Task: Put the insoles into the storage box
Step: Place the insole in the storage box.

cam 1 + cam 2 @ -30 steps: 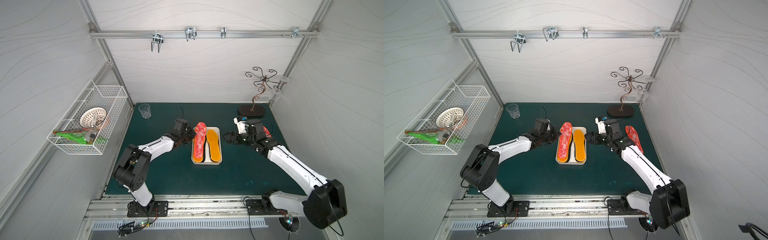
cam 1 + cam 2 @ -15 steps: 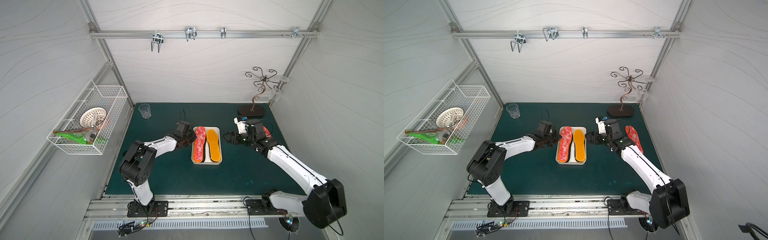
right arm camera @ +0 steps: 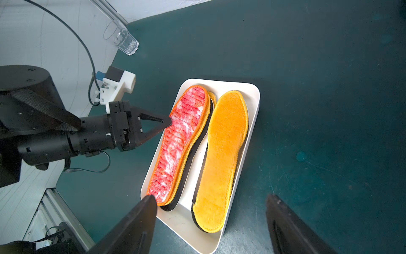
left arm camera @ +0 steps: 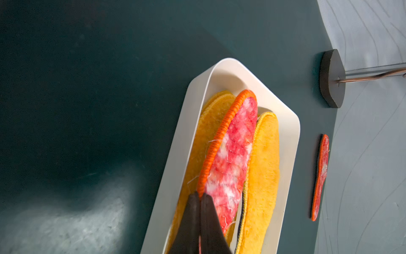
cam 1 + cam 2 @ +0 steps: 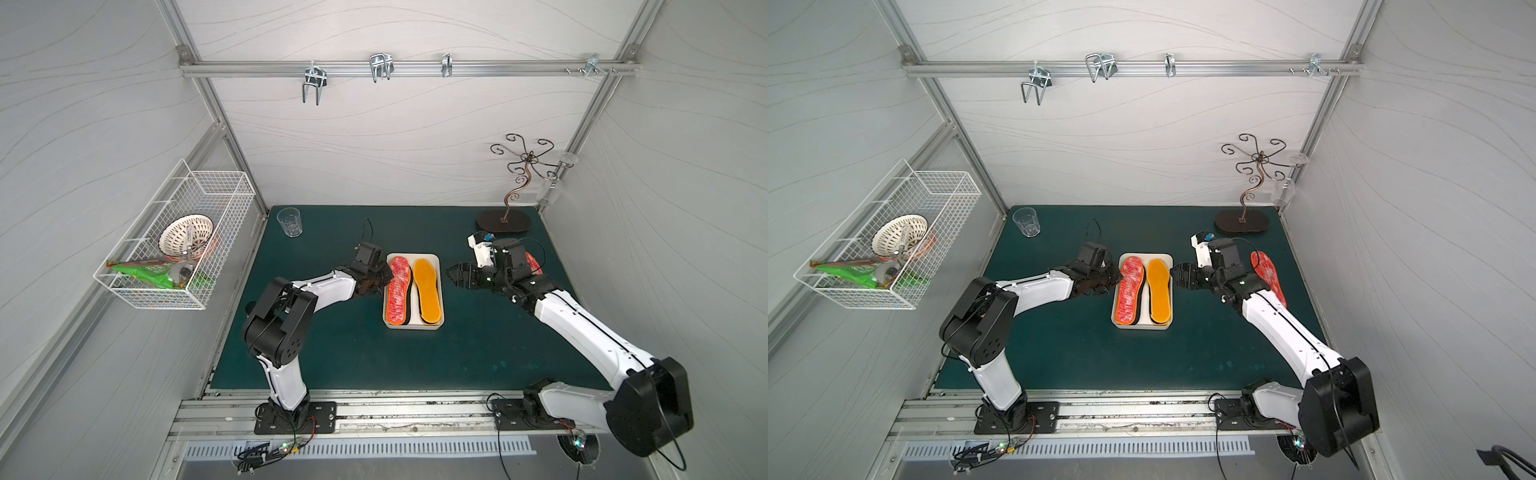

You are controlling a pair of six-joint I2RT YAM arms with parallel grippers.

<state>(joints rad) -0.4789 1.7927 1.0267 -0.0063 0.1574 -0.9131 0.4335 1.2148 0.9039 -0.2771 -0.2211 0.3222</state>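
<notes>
White shells (image 5: 582, 328) and bulky black joints (image 5: 278, 328) make up both arms. A thin black cable (image 3: 87, 52) trails from the black, wedge-fingered left hand (image 3: 169, 120).

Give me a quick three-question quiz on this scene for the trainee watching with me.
1. True or false: the right gripper is shut.
2. The loose red insole, outside the storage box, lies: A) in the wire basket; B) on the mat by the right arm; C) under the glass.
3. Fill in: beside the boxed red insole, the uppermost insole is coloured ___.
Key: 1 false, its jaws stand open; 2 B; 3 orange-yellow.
</notes>
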